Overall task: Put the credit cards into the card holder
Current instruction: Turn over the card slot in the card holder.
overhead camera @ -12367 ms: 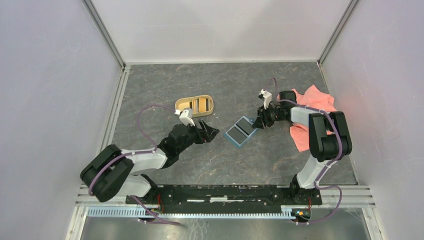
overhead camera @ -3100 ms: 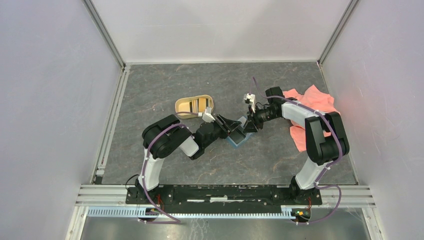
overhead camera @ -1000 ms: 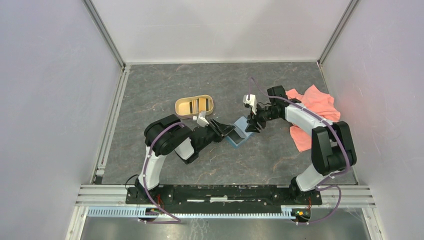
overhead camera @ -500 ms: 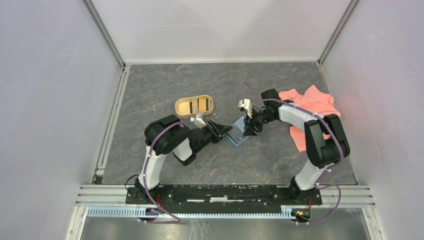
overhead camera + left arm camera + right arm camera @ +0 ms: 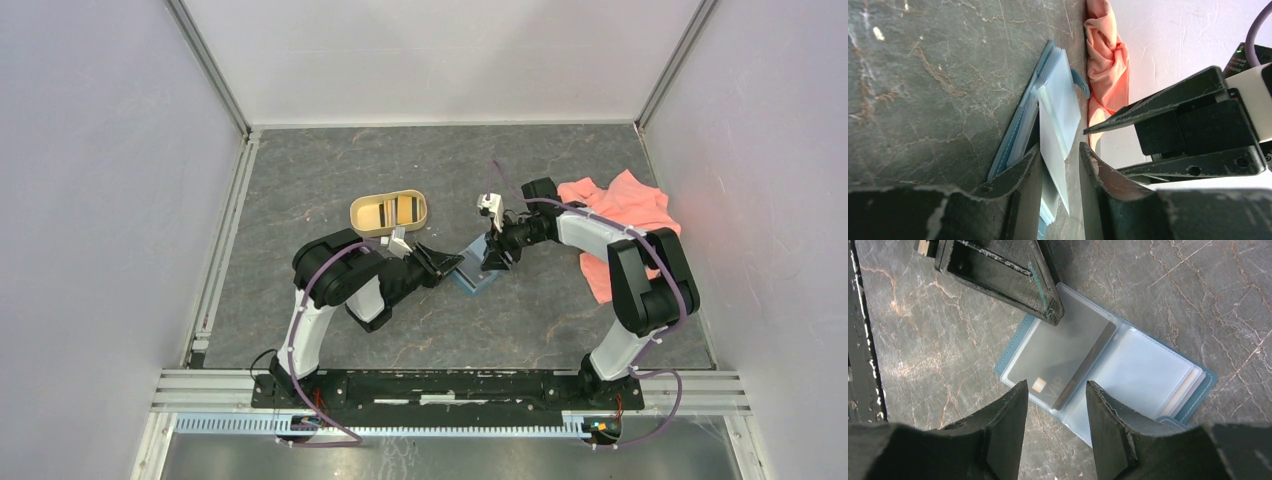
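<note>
At the left of the table (image 5: 300,180), a tan oval tray (image 5: 353,213) held more credit cards (image 5: 400,210), well apart from the work. The left tool (image 5: 1059,149) reached in low, its fingers narrowly parted around a clear inner leaf of the teal card holder (image 5: 1158,375), apparently to hold a pocket mouth up. Whether it truly pinched the leaf could not be told. The card holder lay open and flat between the two tools, with a dark VIP card (image 5: 1048,375) in the pocket nearer the left tool, seemingly not fully home. The right tool (image 5: 1057,386) hovered just above that card, fingers spread and empty, probably to nudge it in. The left tool's tip crowded that pocket. A pink cloth (image 5: 625,205) lay far right, clear of both.
</note>
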{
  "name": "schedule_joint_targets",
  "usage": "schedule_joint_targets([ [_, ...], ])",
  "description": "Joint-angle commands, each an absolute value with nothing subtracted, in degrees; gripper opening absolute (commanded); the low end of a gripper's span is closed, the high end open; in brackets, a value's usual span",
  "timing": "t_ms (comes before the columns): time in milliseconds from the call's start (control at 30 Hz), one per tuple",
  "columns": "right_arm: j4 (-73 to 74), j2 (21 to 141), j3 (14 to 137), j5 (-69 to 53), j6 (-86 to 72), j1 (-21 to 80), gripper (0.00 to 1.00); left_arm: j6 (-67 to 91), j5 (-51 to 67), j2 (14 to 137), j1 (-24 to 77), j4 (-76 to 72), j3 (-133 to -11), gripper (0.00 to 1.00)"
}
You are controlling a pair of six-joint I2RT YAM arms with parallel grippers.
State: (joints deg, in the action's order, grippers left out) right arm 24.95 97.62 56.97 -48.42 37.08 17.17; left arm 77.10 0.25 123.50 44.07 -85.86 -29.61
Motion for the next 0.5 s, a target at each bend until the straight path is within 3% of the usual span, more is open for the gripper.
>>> schedule_joint_targets([
  [0, 15.2, 98.0, 53.9, -49.2, 27.3, 18.2, 0.53, 78.2, 1.5, 124.8, 43.7, -89.2, -29.2, 0.41],
  [467, 19.3, 102.9, 57.2, -52.1, 28.4, 22.8, 0.32, 77.9, 1.5, 123.1, 42.5, -88.7, -25.6, 0.41],
])
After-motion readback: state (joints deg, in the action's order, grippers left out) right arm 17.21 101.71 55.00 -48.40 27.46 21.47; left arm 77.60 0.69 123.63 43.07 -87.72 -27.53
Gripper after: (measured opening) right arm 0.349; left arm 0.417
